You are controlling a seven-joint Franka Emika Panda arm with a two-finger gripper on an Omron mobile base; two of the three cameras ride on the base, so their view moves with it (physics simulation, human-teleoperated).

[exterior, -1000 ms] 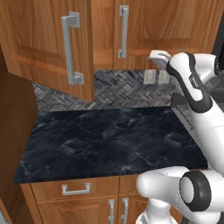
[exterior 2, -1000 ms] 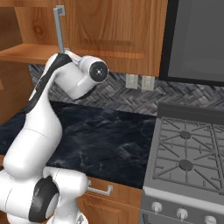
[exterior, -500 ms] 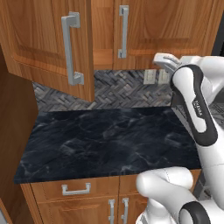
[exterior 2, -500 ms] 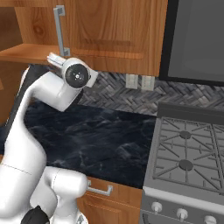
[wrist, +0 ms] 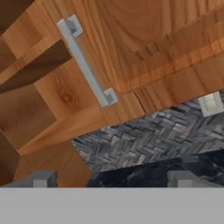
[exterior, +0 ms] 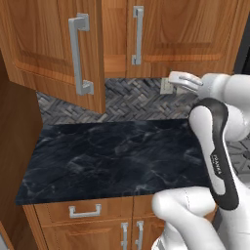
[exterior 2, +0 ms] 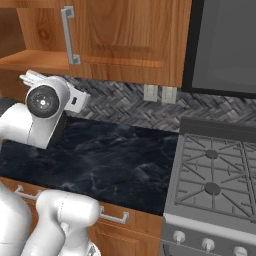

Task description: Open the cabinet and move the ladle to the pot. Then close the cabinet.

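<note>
The cabinet's left door (exterior: 44,53) is swung open, its silver bar handle (exterior: 78,53) facing me. The right door (exterior: 185,34) is closed, with its handle (exterior 2: 70,35) (wrist: 85,65) beside the open gap. An inner shelf edge (exterior 2: 30,61) shows in the open half. My gripper (exterior: 181,79) (exterior 2: 29,77) (wrist: 112,179) is open and empty. It hangs below the closed door, above the counter, and points forward, toward the cabinet fronts and the backsplash. The ladle and the pot are out of view.
A black marble counter (exterior: 112,156) lies below, with base cabinets and a drawer (exterior: 85,211) under it. A gas stove (exterior 2: 215,170) stands to the right, with a dark appliance (exterior 2: 225,45) above it. Wall outlets (exterior 2: 157,93) sit on the herringbone backsplash.
My arm has folded back, and the hand has moved a little lower and to the left in the right base view. The gripper stays open and the left door stays open.
</note>
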